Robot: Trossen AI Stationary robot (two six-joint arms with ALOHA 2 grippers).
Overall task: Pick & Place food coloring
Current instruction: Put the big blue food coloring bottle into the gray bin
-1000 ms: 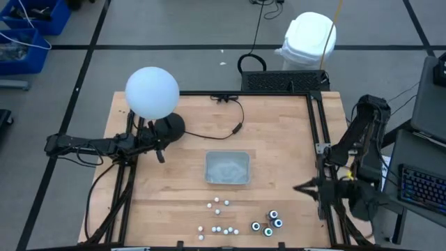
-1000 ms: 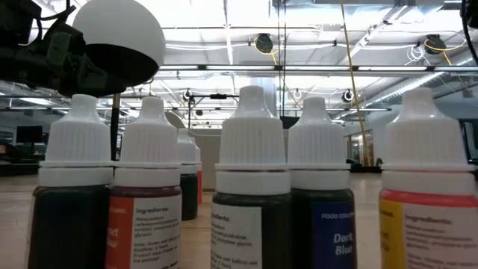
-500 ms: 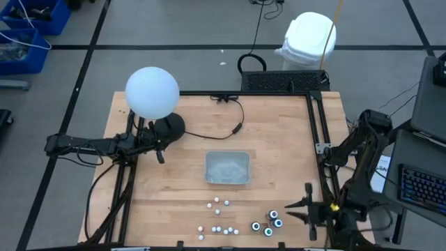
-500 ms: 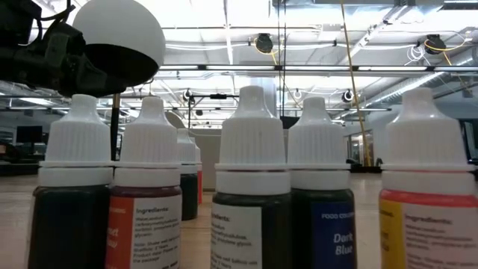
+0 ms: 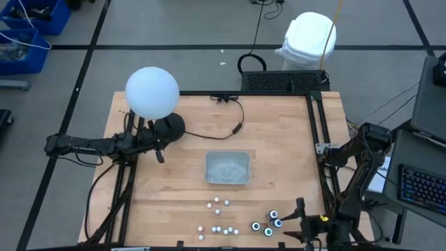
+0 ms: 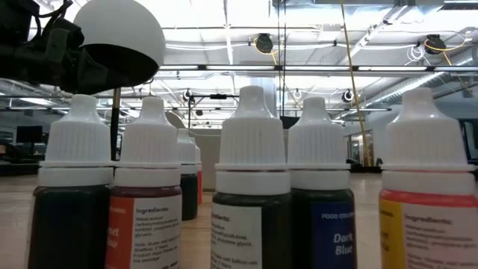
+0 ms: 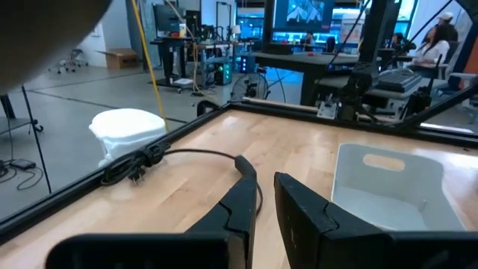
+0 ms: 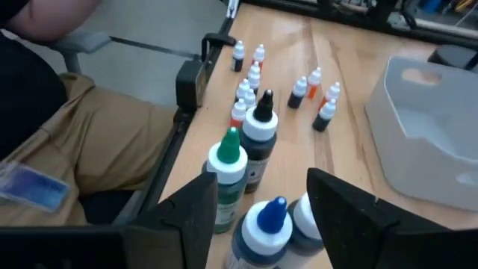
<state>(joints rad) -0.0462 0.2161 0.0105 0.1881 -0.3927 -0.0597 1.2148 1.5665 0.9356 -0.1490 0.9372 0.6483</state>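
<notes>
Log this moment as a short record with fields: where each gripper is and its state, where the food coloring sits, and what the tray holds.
right gripper: open, at the table's near right corner, fingers apart around the larger bottles
left gripper: at the table's far left side, fingers nearly together, holding nothing
small bottles: white-capped, standing loose on the table near its front edge
larger bottles: blue-, green- and black-tipped
tray: mid-table, no bottle in it
task stage: no bottle held yet

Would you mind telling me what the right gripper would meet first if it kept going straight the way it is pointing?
Probably the blue-capped bottle, which sits between the right gripper's open fingers, with the green-capped bottle just beside it; depth is hard to judge.
</notes>
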